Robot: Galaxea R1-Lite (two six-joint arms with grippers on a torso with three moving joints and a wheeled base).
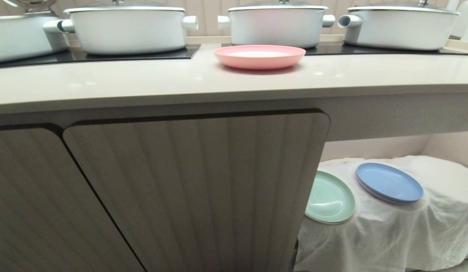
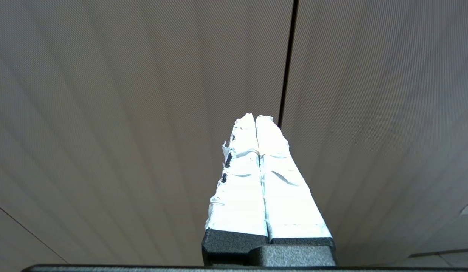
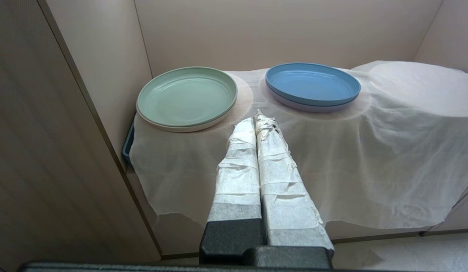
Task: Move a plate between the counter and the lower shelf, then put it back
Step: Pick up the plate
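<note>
A: Both arms parked low; left end effector (image 2: 256, 121) clenched empty before the cabinet door (image 2: 143, 113), right end effector (image 3: 258, 117) clenched empty facing the lower shelf (image 3: 370, 151).

B: The plate (image 1: 259, 56), matte pink, raised rim, sits on the bench (image 1: 143, 83). Probably light, stiff, slippery; pinch the near rim.

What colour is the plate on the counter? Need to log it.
Pink plate on the counter, clearest in the head view.
</note>
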